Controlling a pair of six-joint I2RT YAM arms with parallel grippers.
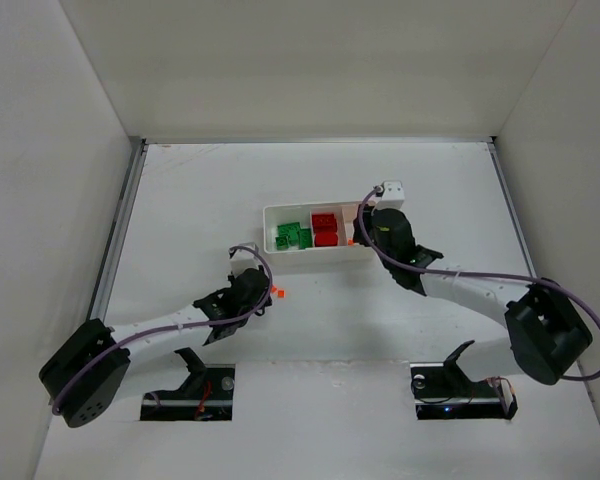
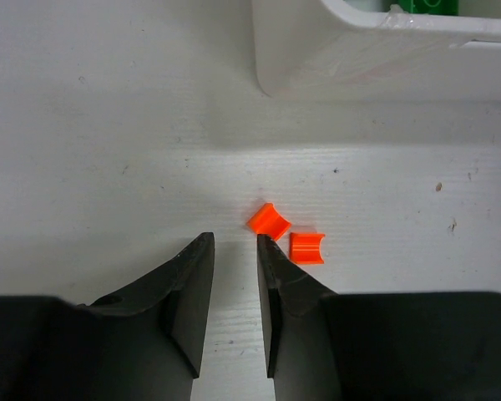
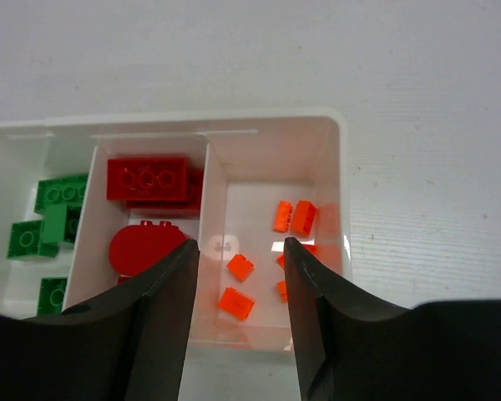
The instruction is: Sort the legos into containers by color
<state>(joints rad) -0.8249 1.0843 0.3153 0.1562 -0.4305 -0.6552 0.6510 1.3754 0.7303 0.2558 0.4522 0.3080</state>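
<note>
- The white tray (image 1: 268, 230) is seen near the middle of the table (image 1: 180, 200), with its three compartments set side by side.
- Green bricks (image 3: 54, 213) are contained in the left compartment.
- Red bricks (image 3: 148, 178) and a rounded red piece (image 3: 142, 246) are contained in the middle compartment.
- Several small orange pieces (image 3: 294, 215) are scattered over the floor of the right compartment.
- The right gripper (image 3: 240, 246) is held above the tray's right end. One finger is placed over the divider between the middle and right compartments and the other over the right compartment.
- Its jaws are partly open, and nothing is gripped between them.
- Two loose orange bits (image 2: 269, 220) are seen on the table outside the tray. They lie on its near side, apart from its wall and just beside each other.
- The left gripper (image 2: 234, 242) is held low over the table just beside these bits.
- One fingertip (image 2: 271, 276) is seen right at the edge of the nearer bit; whether it is touched cannot be told.
- The left jaws are parted by only a narrow gap, and nothing is clasped between them.
</note>
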